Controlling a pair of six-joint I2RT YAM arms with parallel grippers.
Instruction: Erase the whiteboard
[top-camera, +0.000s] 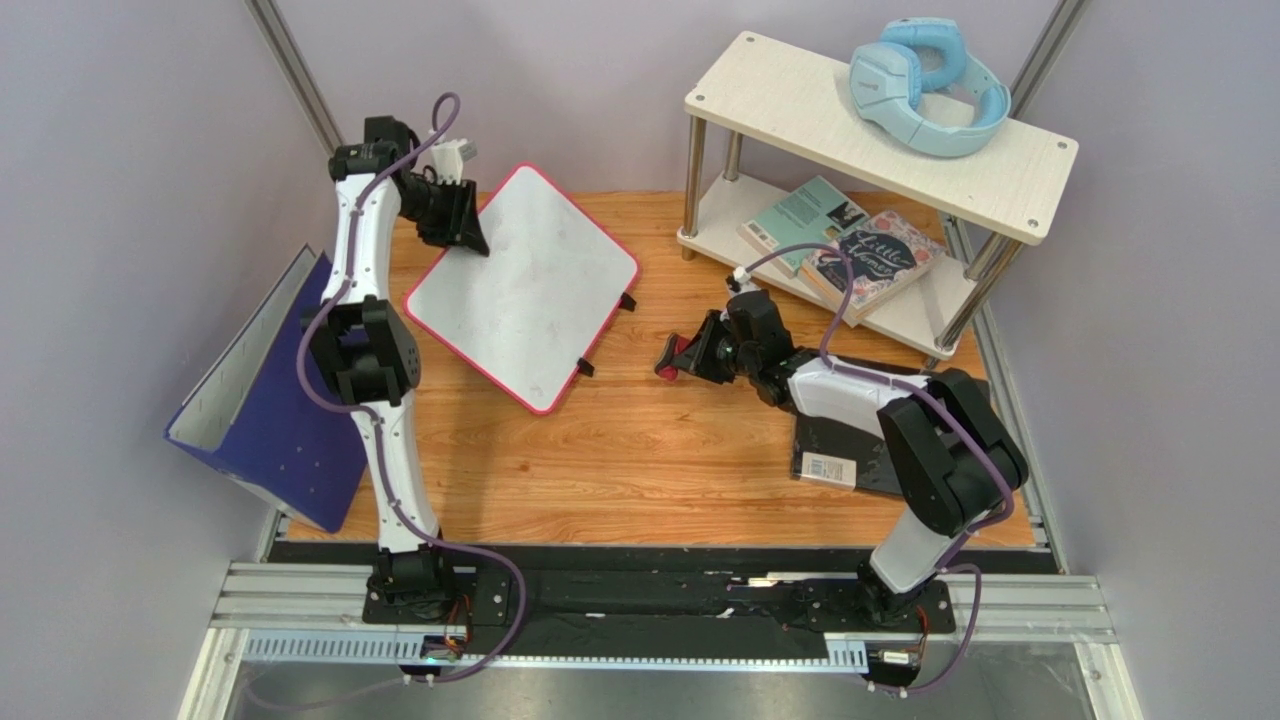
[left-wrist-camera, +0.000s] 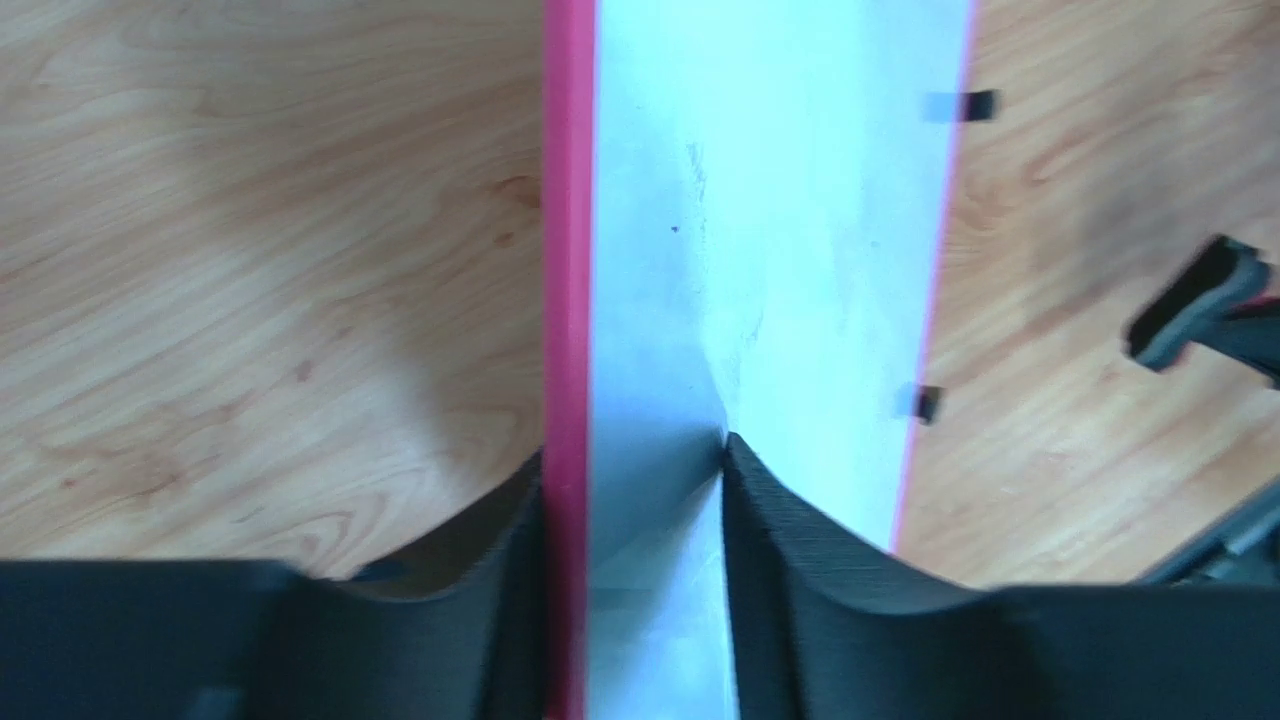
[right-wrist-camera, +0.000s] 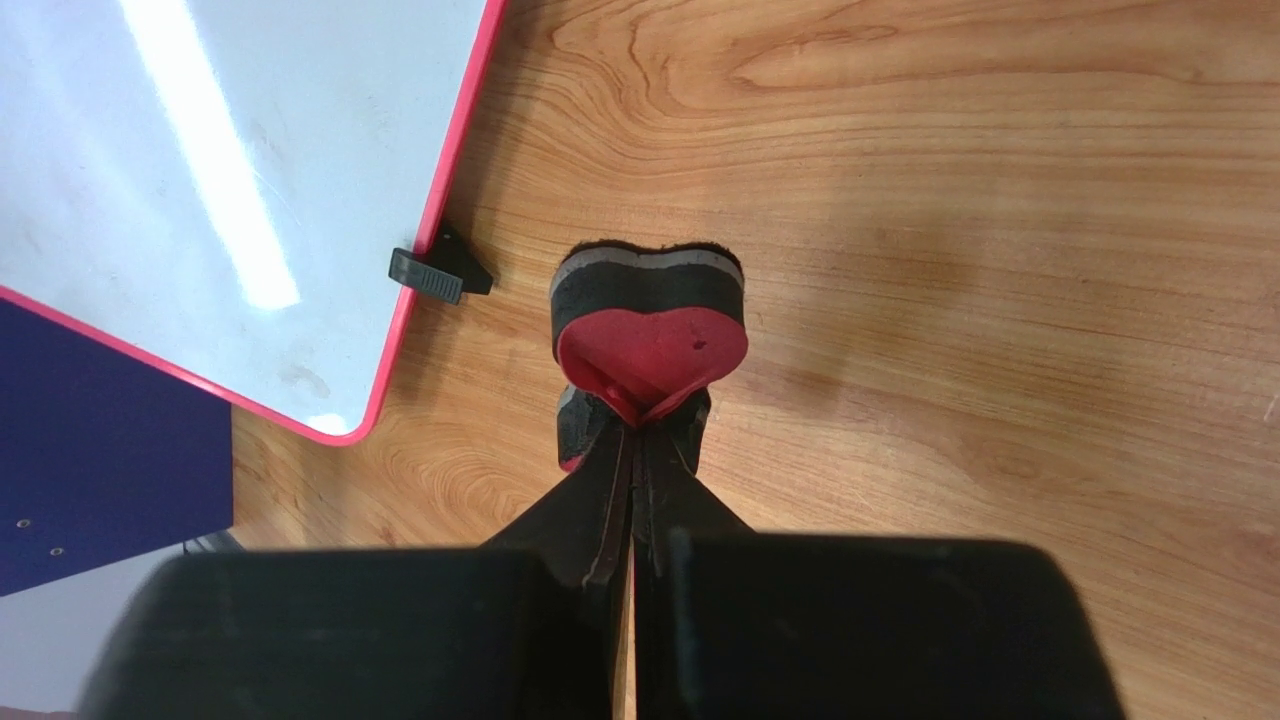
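Top: whiteboard centre-left on table; left gripper at its far-left edge; right gripper near its right side, apart. Left wrist: fingers open astride the board's red border, one per face. Right wrist: fingers pinching a heart-shaped eraser, over bare wood beside the board's corner.

Bright, even light from above fills the top view, leaving only soft shadows on the table. In the right wrist view a white streak of glare crosses the whiteboard; the eraser is sharp, the near fingers blurred. The left wrist view is soft throughout, its fingers out of focus.
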